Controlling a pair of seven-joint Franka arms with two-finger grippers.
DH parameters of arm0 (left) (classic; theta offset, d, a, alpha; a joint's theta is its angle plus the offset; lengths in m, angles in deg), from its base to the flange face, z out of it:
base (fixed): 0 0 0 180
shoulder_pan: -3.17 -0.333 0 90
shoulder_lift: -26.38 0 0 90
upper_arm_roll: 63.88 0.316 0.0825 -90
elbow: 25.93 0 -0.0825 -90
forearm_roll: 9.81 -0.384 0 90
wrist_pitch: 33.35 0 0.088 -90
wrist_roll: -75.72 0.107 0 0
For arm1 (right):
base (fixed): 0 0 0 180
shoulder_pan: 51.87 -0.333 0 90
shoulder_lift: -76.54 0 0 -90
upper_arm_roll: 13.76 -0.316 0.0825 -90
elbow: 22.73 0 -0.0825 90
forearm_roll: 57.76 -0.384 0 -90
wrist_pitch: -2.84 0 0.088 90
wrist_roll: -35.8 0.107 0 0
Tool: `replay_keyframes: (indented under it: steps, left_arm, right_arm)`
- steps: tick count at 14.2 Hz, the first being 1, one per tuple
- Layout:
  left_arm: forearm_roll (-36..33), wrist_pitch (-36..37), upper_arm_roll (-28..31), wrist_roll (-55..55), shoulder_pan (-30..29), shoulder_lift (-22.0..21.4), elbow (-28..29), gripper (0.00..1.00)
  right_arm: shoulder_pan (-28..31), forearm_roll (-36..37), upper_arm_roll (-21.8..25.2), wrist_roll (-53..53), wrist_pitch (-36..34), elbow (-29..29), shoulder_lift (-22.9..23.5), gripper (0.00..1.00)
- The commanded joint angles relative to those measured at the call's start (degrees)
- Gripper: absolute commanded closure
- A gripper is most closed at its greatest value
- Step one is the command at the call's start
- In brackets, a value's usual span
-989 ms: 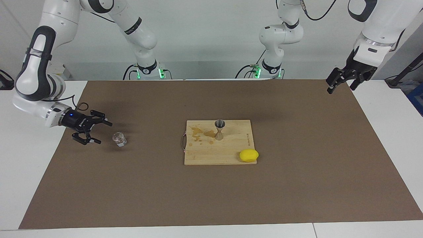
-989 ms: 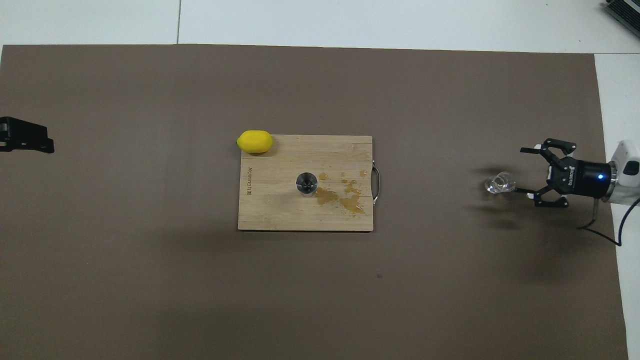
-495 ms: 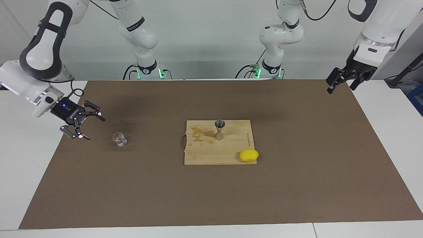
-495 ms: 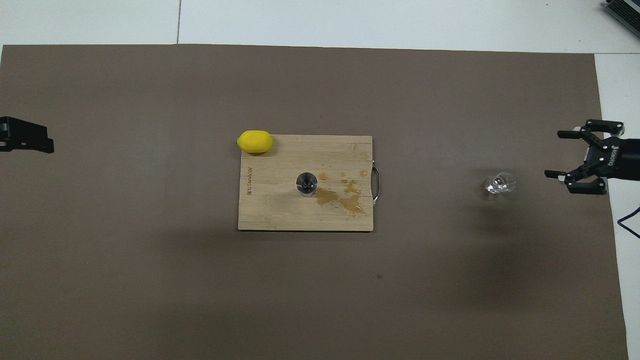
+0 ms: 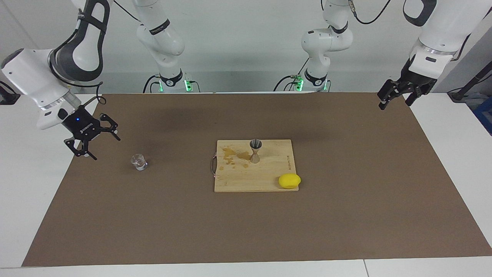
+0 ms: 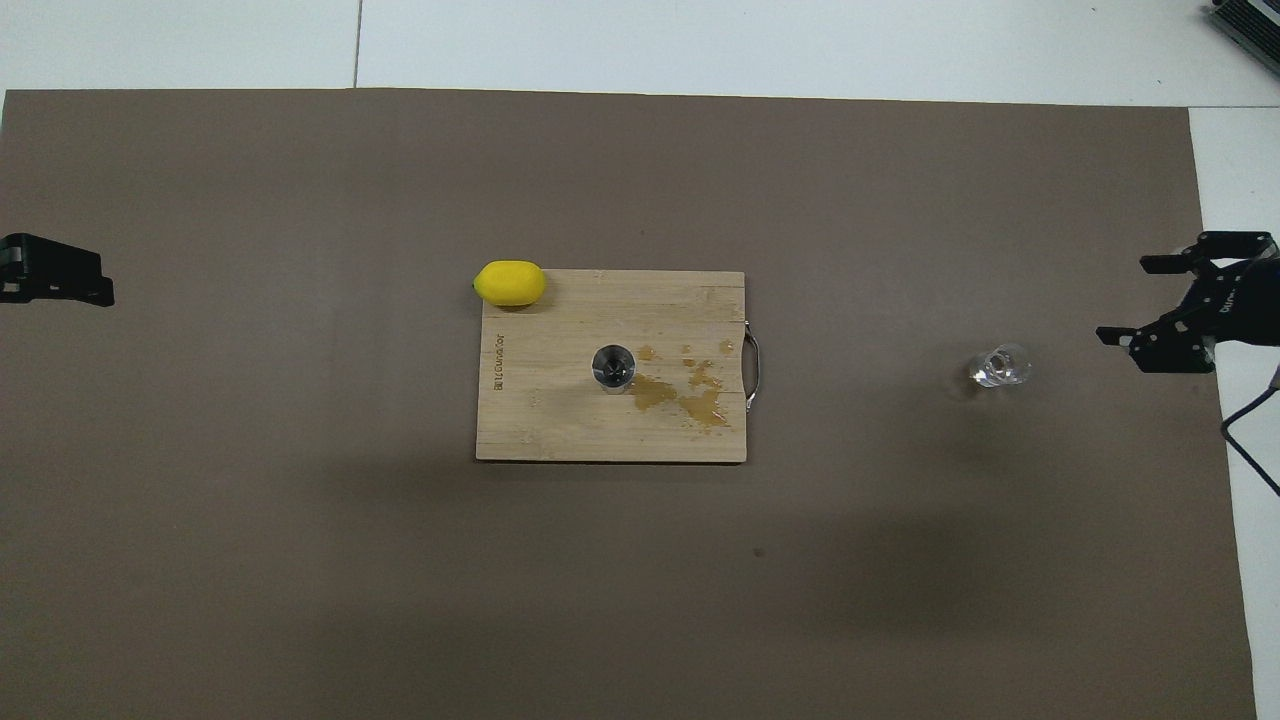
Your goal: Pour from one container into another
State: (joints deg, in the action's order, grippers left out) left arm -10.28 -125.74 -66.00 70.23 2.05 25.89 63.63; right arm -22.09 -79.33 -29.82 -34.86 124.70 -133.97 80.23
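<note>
The clear glass cup stands upright on the brown mat toward the right arm's end of the table; it also shows in the overhead view. The steel jigger stands upright on the wooden cutting board, also seen from above. My right gripper is open and empty, raised over the mat's edge beside the cup and apart from it; it shows in the overhead view too. My left gripper is open and waits above the mat's corner at the left arm's end.
A yellow lemon lies at the board's corner farthest from the robots. Brown wet stains mark the board beside the jigger, toward its metal handle. The brown mat covers most of the white table.
My right gripper has drawn back from the glass cup toward the mat's edge and risen, staying open. The cup, jigger and left arm have not moved.
</note>
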Motion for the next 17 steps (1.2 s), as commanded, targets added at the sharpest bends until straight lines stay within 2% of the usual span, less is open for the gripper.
replay_keyframes:
  steps: [1,6,8,11,14,17]
  left_arm:
    - [-0.22,0.02,-0.16,-0.4,0.68,0.48,-0.44,0.0]
    - [-0.22,1.25,-1.29,-0.4,-0.54,0.22,-0.96,0.0]
    - [-0.22,1.16,-2.0,-0.31,-1.33,0.04,-0.96,0.0]
    - [-0.22,1.16,-2.09,-0.31,-1.34,-0.13,-0.96,0.0]
    - [-0.22,1.16,-2.09,-0.32,-1.34,-0.05,-0.96,0.0]
    - [-0.22,1.16,-0.95,-0.31,-0.19,-0.13,-1.05,0.0]
  right_arm:
    - [-2.27,8.35,-0.28,13.83,1.37,-1.26,-1.14,0.0]
    - [-9.3,16.27,-0.19,39.75,1.19,-0.91,-1.23,0.0]
    - [-14.12,18.83,0.59,51.44,1.19,-0.83,-1.58,0.0]
    - [-22.82,21.92,9.62,62.73,-1.87,0.23,-3.07,0.0]
    - [-29.68,21.57,18.77,64.76,-11.6,4.69,-4.74,0.0]
    - [-29.0,21.04,19.14,71.97,-22.51,12.6,-4.83,0.0]
